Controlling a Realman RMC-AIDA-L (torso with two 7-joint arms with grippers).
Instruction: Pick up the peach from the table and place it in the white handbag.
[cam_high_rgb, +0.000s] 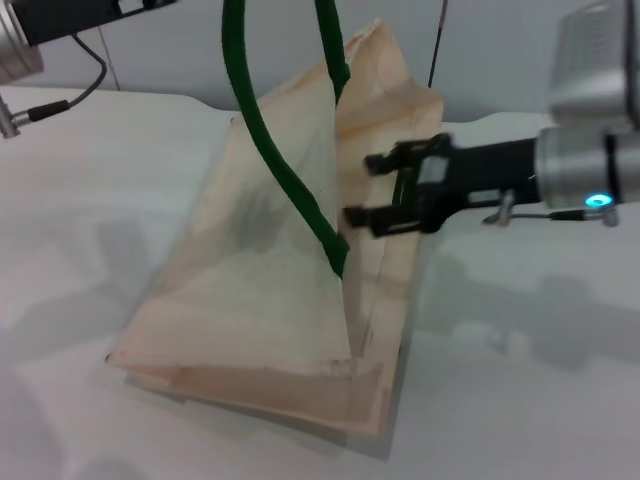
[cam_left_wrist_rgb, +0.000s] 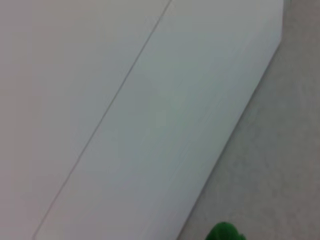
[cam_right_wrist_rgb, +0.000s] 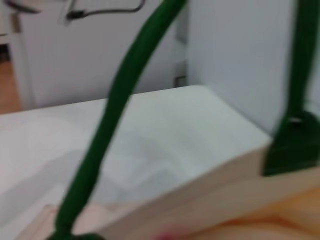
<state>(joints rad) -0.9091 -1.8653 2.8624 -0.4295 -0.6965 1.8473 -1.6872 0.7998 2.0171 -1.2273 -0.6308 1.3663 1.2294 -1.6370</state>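
Observation:
The white handbag (cam_high_rgb: 270, 270) stands on the table with its mouth held up. Its dark-green handles (cam_high_rgb: 285, 170) run up out of the head view. My right gripper (cam_high_rgb: 362, 190) is at the bag's right side by the mouth, with its two black fingers apart and nothing between them. The right wrist view shows the bag's rim (cam_right_wrist_rgb: 200, 185) and a green handle (cam_right_wrist_rgb: 115, 120) close up. A small pink spot (cam_right_wrist_rgb: 167, 235) lies just inside the rim, and I cannot tell if it is the peach. The peach does not show in the head view. My left arm (cam_high_rgb: 40, 30) is at the top left.
The white table (cam_high_rgb: 80, 200) spreads around the bag. A cable (cam_high_rgb: 70, 100) hangs by my left arm. The left wrist view shows a pale flat surface (cam_left_wrist_rgb: 150, 110) and a bit of green handle (cam_left_wrist_rgb: 225, 233).

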